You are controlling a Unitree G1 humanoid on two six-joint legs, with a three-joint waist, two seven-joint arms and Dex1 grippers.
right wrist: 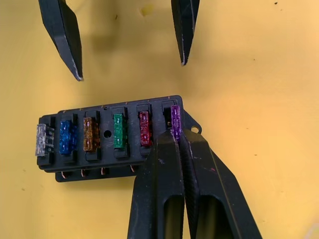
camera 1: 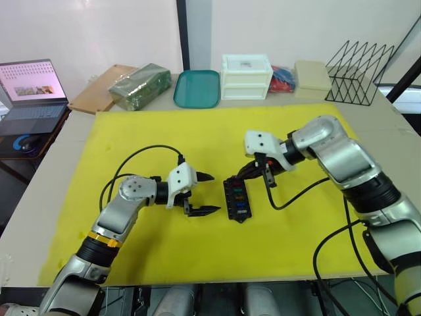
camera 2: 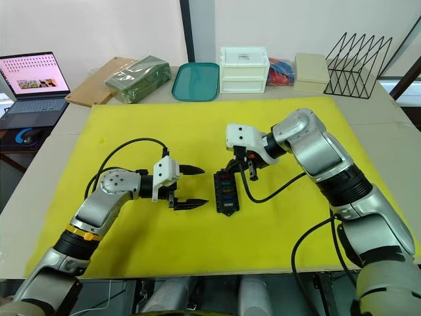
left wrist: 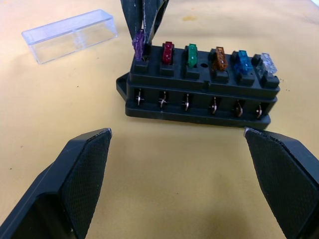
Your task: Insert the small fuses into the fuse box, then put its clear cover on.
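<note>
I am looking at a lab or test bench set up for robot trials. A yellow mat (camera 1: pixel 131 250) covers the surface (camera 1: pixel 39 197), with bare walls behind. An open laptop (camera 1: pixel 29 99) sits off to the side. Along the back edge stand a white drawer unit (camera 1: pixel 246 77), a teal tray (camera 1: pixel 197 89) and a black wire rack (camera 1: pixel 358 72).

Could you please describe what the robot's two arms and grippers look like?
Both arms are silver-grey metal with black joint sections; the left forearm carries an amber ring. Each wrist has a white housing and a looping black cable. The left gripper and right gripper each have two tapered black fingers with textured inner pads.
</note>
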